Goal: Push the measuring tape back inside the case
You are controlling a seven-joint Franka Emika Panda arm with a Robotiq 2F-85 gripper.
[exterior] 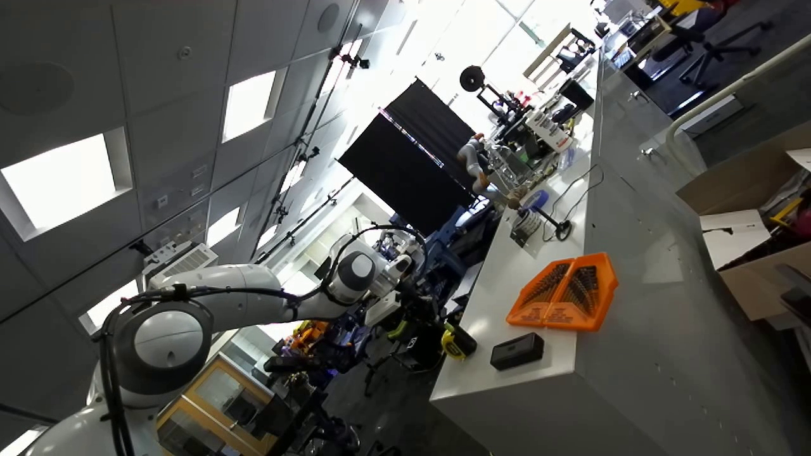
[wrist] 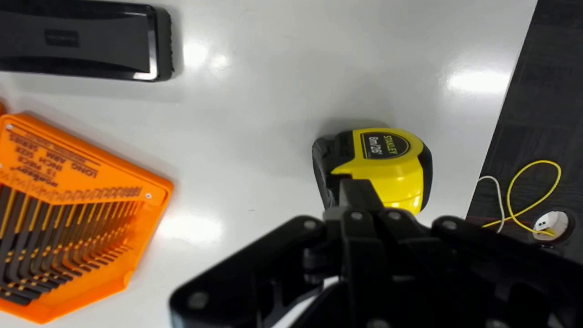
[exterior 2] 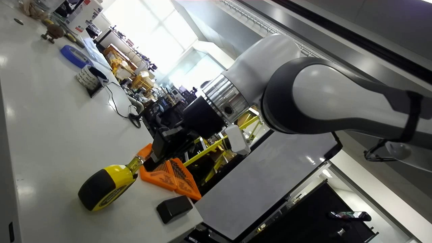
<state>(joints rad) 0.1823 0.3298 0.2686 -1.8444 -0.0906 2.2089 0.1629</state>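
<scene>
Orange hex-key tray [wrist: 120,175] and black block [wrist: 79,41] lie apart from the tape case [wrist: 394,171]; claw [wrist: 362,200] closed, hold unclear.

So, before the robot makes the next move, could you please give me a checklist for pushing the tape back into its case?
1. Yellow strip fully inside the case: not ok; a short length sticks out.
2. Gripper at the strip's outer end: ok, as it looks in an exterior view.
3. Gripper closed: ok; its fingers look together in the wrist view.
4. Firm hold on the strip: cannot tell; the contact is hidden.
5. Case resting on the table: cannot tell; no view settles whether it rests or hangs.
6. Neighbours clear: ok; the orange tray and black block lie apart from the case.
</scene>
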